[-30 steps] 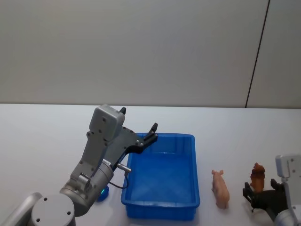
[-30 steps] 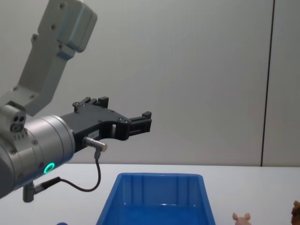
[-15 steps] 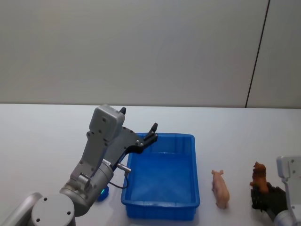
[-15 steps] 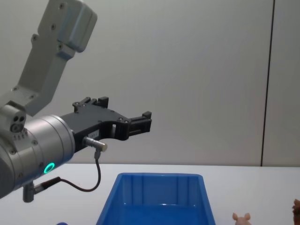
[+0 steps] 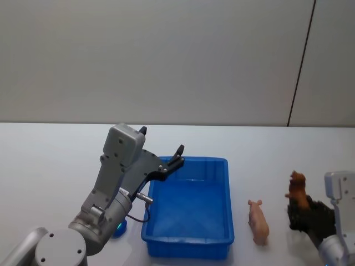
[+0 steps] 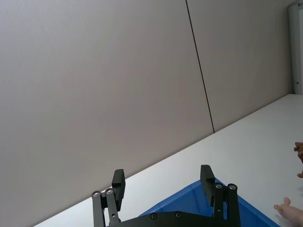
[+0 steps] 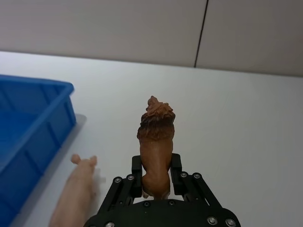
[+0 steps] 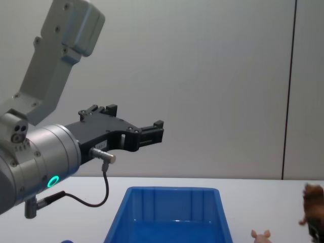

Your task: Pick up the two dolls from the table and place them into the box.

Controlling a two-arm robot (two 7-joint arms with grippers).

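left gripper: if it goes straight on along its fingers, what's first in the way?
Nothing close. The left gripper hangs open above the box, pointing roughly level across it, so the way looks free up to the back wall; depth is hard to judge.

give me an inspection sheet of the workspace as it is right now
surface: white table, carrying the box and pig
job's things: blue box with no doll inside; pink pig on the table right of the box, apart from it; brown lion figurine upright in the right gripper
clutter: small blue shape beside the left arm, unidentifiable
grippers: left gripper open, raised over the box's far left corner; right gripper shut on the lion, right of the pig
cables: thin black cable looped under the left wrist
surroundings: grey wall with dark vertical seam
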